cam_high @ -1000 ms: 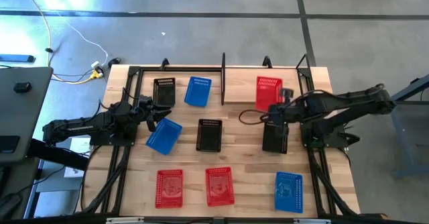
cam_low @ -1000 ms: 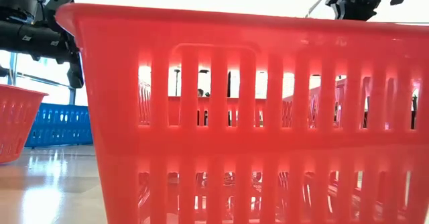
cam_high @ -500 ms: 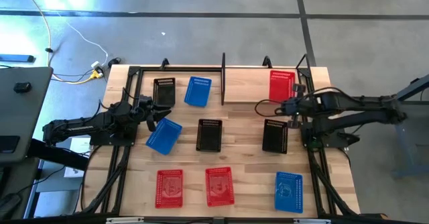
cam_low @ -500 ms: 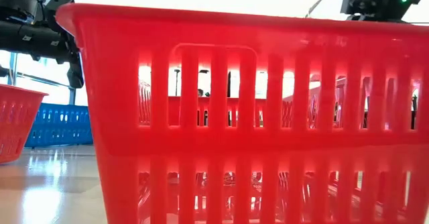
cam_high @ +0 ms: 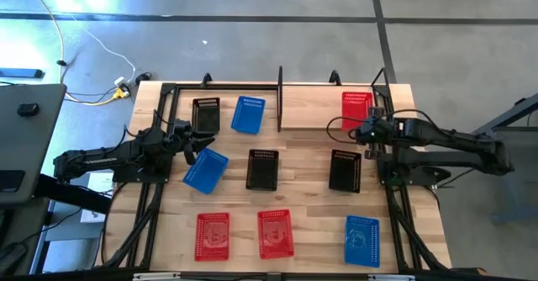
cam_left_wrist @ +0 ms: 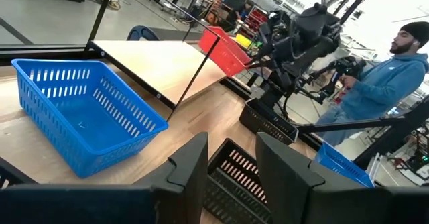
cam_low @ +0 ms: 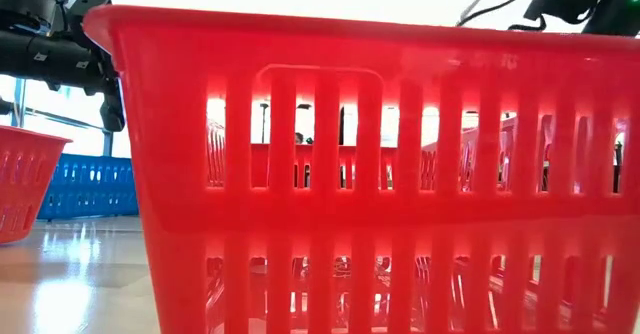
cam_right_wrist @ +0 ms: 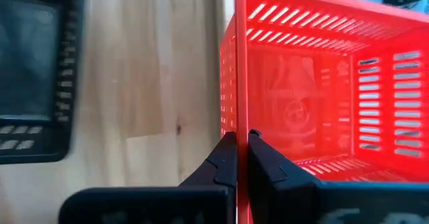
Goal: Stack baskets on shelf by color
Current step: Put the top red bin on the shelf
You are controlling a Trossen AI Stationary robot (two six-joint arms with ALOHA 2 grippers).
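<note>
My right gripper (cam_high: 363, 132) is shut on a red basket (cam_high: 356, 108) at the table's far right; in the left wrist view this red basket (cam_left_wrist: 224, 49) hangs tilted. My left gripper (cam_high: 197, 142) stands open and level at the left, just beyond a blue basket (cam_high: 206, 170), and holds nothing. The shelf (cam_high: 280, 100) is a raised light-wood board on a black frame along the far edge. A black basket (cam_high: 206, 113) and a blue basket (cam_high: 248, 114) rest on their bottoms beside it. My right gripper pinches one side wall of the red basket at its rim (cam_right_wrist: 234, 127), close to a corner, with one finger outside and one inside. The fingers (cam_right_wrist: 224, 158) come slanting down from the right. The basket looks tilted and clear of the table.
Two black baskets (cam_high: 262, 169) (cam_high: 345, 171) sit mid-table. Two red baskets (cam_high: 213, 235) (cam_high: 276, 233) and a blue one (cam_high: 362, 240) stand along the near edge; one red basket (cam_low: 350, 174) fills the low view. A person (cam_left_wrist: 389, 70) stands beyond the table.
My right gripper has carried the red basket toward the table's right edge and a little toward the far edge, staying shut on it. The right arm has drawn back toward its base. The left arm has kept still.
</note>
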